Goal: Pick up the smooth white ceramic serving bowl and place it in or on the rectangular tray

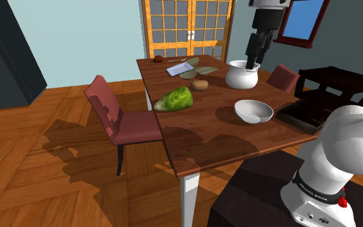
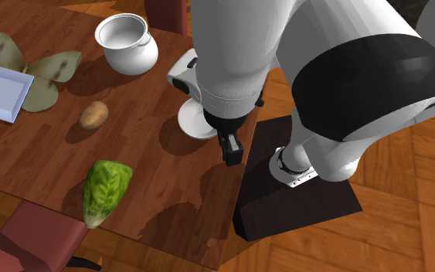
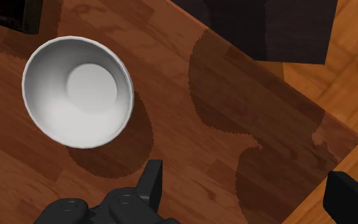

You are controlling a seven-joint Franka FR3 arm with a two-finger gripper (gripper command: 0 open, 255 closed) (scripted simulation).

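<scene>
Wooden dining table (image 1: 206,132) with white legs, carrying all the items. White Franka arm (image 1: 349,147) rising from its dark box stand (image 1: 257,187), which is set against the table edge nearest the shoulder camera. Red upholstered chair (image 1: 118,119) drawn up to the long edge on the shoulder view's left. Dark rectangular tray (image 1: 296,120) at the table edge on the shoulder view's right, close to the corner by the stand. White two-handled pot (image 1: 242,76), upright, about midway along the long edge on that same side. White bowl (image 1: 254,110), upright and open-side up, on the bare wood near the edge facing the stand; it sits just beside the tray and apart from it, and nothing grips it. Green lettuce head (image 1: 173,98) lying at the edge beside the red chair. Pale green butterfly figure (image 2: 49,68) flat on the wood toward the far edge, with a white square dish (image 2: 3,93) overlapping one of its wings. Brown potato (image 1: 200,84) between the butterfly and the lettuce. Black gripper (image 3: 247,175) held well above the table, its fingers (image 3: 151,181) spread apart over bare wood; the bowl lies off to one side of them, not between them.
</scene>
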